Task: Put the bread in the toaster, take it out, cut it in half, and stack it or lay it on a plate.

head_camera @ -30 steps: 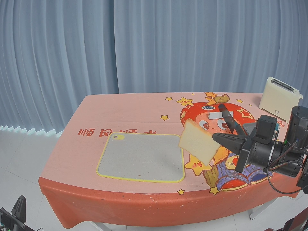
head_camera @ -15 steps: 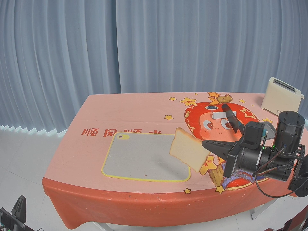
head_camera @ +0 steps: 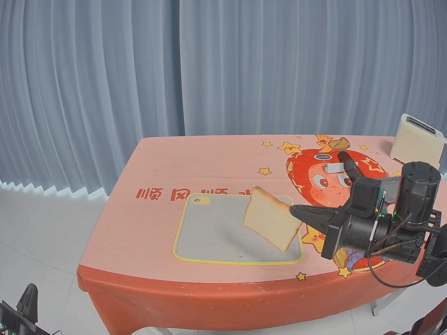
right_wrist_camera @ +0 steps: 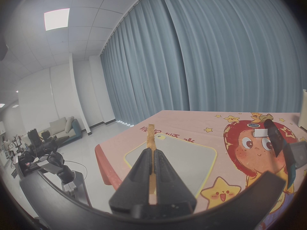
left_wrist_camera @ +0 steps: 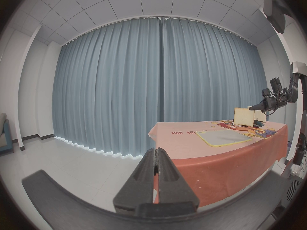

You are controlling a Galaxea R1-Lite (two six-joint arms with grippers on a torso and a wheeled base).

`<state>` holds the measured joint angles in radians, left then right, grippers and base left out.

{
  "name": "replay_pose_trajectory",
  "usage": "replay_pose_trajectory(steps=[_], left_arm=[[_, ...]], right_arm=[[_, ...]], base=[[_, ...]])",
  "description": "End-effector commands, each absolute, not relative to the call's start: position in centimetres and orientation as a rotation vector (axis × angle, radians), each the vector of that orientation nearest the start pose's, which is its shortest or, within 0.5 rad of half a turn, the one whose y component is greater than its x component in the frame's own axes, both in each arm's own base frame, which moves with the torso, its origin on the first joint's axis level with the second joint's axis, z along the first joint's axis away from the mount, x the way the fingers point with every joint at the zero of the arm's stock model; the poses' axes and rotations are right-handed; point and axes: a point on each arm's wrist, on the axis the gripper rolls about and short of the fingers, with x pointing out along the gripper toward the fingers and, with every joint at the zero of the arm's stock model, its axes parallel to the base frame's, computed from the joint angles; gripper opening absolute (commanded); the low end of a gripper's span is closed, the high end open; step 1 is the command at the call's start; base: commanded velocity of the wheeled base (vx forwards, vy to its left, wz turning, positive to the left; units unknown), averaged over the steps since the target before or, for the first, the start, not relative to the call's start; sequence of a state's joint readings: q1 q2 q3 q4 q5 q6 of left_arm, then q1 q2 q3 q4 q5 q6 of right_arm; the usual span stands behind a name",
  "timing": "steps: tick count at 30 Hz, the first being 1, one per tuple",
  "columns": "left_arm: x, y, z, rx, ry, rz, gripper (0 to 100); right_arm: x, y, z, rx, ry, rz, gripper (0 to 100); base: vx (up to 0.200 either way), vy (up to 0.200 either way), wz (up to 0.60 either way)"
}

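Bread [head_camera: 271, 219] poised over cutting board [head_camera: 209, 236]
Right fingers [head_camera: 311, 213] grasp it, left fingers [left_wrist_camera: 144, 173] clenched empty; next, lay it flat for cutting.

Large red characters [head_camera: 186, 194] run in a row across the pink-orange cloth [head_camera: 195, 159] on the tabletop, left of centre. The grey, yellow-rimmed cutting board [head_camera: 219, 238] hides the lower parts of the right-hand ones. On the cartoon child's red hat [head_camera: 305, 163], a small dark oval badge [head_camera: 320, 157] carries lettering too small to read.
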<state>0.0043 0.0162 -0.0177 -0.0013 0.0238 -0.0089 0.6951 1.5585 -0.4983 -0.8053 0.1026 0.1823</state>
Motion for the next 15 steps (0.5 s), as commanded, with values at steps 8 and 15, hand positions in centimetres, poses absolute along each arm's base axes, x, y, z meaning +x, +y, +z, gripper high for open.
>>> replay_pose_trajectory(steps=[8, 15], left_arm=[[-2.28, 0.04, 7.56, -0.009, -0.002, 0.028, 0], [-2.28, 0.04, 7.56, -0.009, -0.002, 0.029, 0]], right_arm=[[19.11, 16.19, 15.56, 0.094, 0.334, 0.765, 0], [19.39, 16.26, 15.95, 0.115, 0.325, 0.757, 0]], base=[[0.0, 0.0, 0.0], [0.0, 0.0, 0.0]])
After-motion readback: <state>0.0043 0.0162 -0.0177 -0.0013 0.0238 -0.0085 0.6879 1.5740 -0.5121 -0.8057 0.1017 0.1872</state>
